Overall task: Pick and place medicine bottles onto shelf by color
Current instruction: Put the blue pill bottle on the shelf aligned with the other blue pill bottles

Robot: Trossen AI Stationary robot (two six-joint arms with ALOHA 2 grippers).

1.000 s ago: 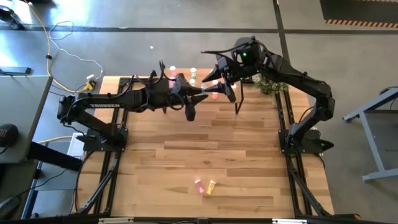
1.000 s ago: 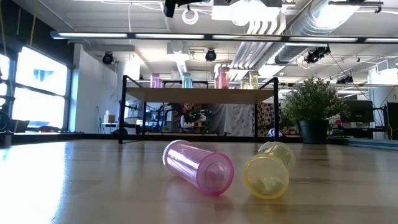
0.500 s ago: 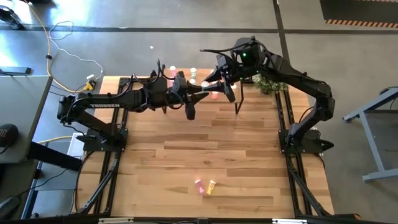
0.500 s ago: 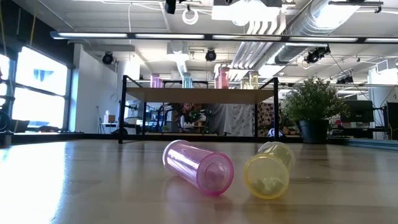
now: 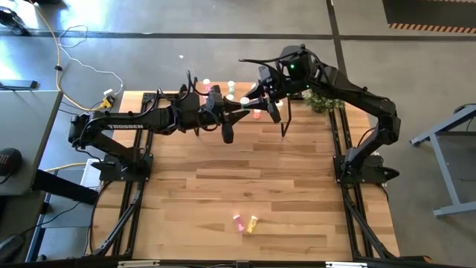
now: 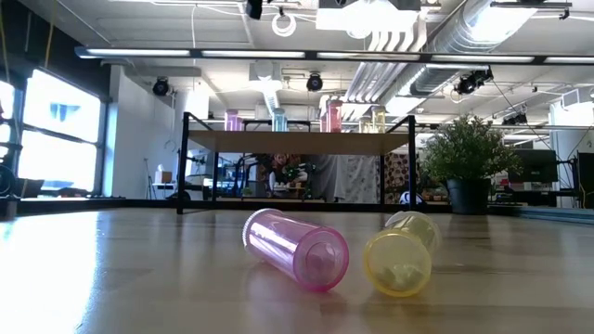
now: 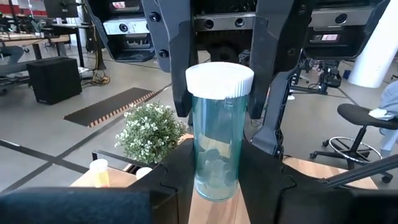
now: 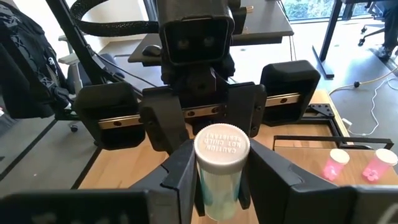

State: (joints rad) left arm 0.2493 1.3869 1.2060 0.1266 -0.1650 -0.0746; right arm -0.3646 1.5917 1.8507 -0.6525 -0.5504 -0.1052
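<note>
We see two grippers on one green bottle (image 7: 219, 134): left gripper (image 7: 214, 180) pinching it, right gripper (image 8: 217, 180) closing around it. Two bottles lie loose: one pink bottle (image 6: 295, 249), one yellow bottle (image 6: 400, 253).

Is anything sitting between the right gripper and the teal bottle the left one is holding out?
Nothing visible is in the way. The left gripper is shut on the lower part of the teal bottle, holding it upright, and the right gripper sits directly around the bottle's white-capped end, facing the left one.

We are in an open industrial lab or workshop. Overhead run exposed silver ventilation ducts (image 6: 436, 46) on a white ceiling, and the grey concrete floor (image 5: 223, 52) carries a loose yellow cable (image 5: 71, 63). Far off stand black desks with monitors (image 7: 59, 7) and a black wheeled office chair (image 7: 357, 124).
</note>
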